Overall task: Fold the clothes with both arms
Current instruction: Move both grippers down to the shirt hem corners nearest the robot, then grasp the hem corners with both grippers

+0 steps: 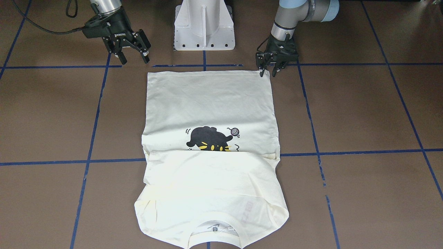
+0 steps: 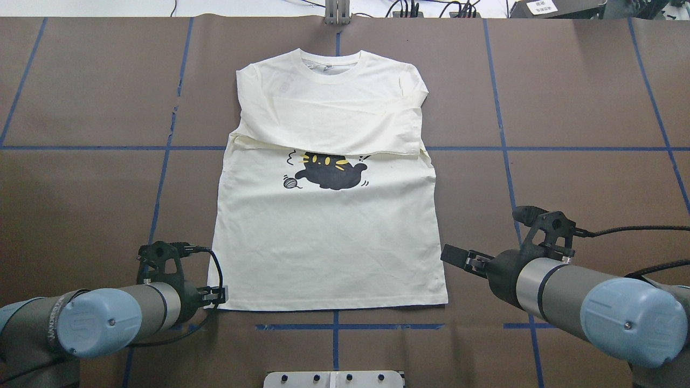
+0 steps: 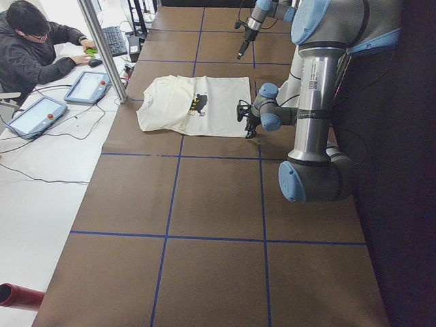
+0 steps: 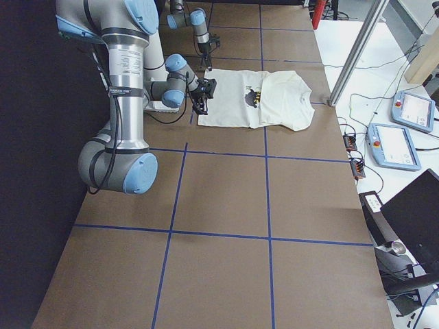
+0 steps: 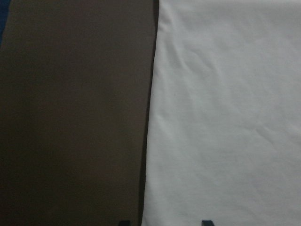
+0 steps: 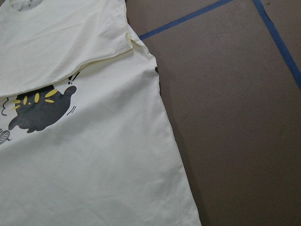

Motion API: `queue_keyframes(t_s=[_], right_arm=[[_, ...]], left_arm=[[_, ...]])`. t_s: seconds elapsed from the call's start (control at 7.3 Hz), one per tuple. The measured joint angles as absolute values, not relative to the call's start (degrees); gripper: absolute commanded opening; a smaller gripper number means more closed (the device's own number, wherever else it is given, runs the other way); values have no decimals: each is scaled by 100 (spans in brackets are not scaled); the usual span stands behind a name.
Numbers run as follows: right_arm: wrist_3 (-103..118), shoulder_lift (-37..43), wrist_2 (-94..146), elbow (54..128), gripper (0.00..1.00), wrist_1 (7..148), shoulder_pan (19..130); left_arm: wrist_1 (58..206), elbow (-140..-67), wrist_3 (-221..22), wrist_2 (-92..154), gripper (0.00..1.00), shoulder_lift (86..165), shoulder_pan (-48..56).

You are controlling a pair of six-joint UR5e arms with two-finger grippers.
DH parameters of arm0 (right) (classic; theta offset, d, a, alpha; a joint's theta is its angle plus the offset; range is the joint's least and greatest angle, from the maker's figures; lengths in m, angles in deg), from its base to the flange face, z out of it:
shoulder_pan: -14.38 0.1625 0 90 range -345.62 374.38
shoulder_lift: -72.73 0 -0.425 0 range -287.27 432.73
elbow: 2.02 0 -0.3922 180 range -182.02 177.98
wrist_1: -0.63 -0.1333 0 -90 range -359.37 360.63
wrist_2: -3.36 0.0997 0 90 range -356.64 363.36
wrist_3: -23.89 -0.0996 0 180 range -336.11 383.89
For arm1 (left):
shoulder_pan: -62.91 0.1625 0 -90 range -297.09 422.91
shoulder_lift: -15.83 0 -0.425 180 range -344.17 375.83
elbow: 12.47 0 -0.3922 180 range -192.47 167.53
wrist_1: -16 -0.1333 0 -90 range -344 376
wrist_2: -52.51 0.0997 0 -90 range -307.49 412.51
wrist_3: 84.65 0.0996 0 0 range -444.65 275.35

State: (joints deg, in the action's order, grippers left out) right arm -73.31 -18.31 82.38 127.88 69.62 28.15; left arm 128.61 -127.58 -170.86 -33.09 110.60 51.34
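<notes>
T-shirt (image 2: 329,242) is lying mid-frame, sleeves (image 2: 329,126) folded across its chest, body fold apparently remaining, with the left gripper (image 1: 268,72) straddling a hem corner (image 2: 227,304), jaws apart, and the right gripper (image 1: 135,59) hovering wide open.

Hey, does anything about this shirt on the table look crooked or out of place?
Nothing is damaged or spilled. The cream-white long-sleeved T-shirt lies flat, but its folded-in sleeves cross the chest at a slight slant and cover the top of the black cat print.

Left hand (image 1: 268,72) low, pointing down, fingers apart — right hand (image 1: 135,58) higher, tilted, fingers spread.
</notes>
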Motion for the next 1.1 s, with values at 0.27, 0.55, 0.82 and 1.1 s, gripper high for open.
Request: queue_keyframes(t_s=[0.27, 0.55, 0.82, 1.1], right_arm=[[-7330, -1825, 8238, 12788, 99, 6960, 2816], [-7324, -1824, 8238, 12788, 99, 6958, 2813], [-7323, -1818, 8238, 12788, 99, 6954, 2813], [-7325, -1817, 8234, 12780, 83, 6955, 2796]], left_arm=[[12864, -12737, -17087, -3307, 45, 11066, 5192], [12861, -12725, -17089, -3307, 7, 11067, 5223], [12861, -12721, -17093, -3307, 0, 11071, 5233], [12858, -12738, -17074, -3302, 0, 11069, 5236]])
